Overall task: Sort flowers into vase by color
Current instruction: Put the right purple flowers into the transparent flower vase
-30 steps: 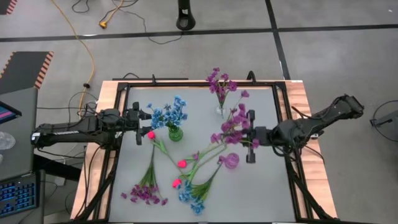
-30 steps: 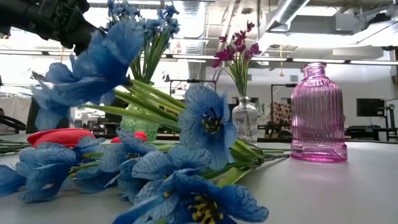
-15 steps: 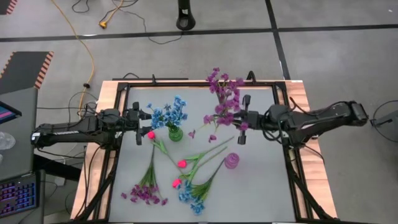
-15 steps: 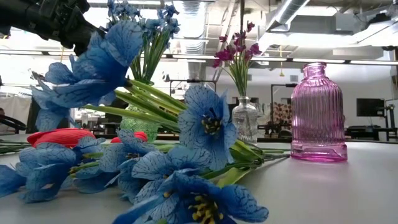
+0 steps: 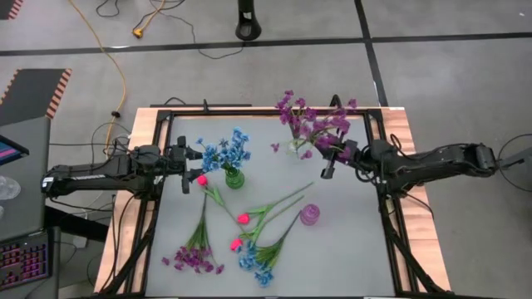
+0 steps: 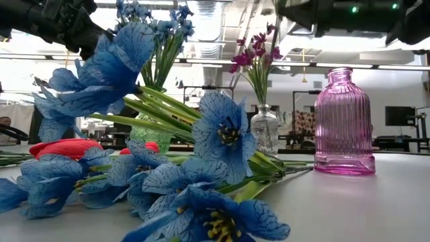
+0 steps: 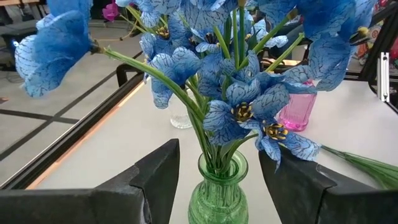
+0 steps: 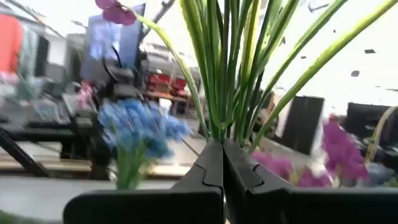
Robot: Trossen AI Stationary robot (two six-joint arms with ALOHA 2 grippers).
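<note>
right gripper jaws clamp purple flowers beside clear vase.

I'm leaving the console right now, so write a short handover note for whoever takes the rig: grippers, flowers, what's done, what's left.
Right gripper: shut on a purple sprig, carried beside the clear vase, which already holds purple flowers.
Left gripper: open, by the blue flowers in the green vase.
Done: blue flowers stand in the green vase.
Left: pink vase looks empty; pink-red buds, a blue sprig and a purple bunch lie on the table.
</note>
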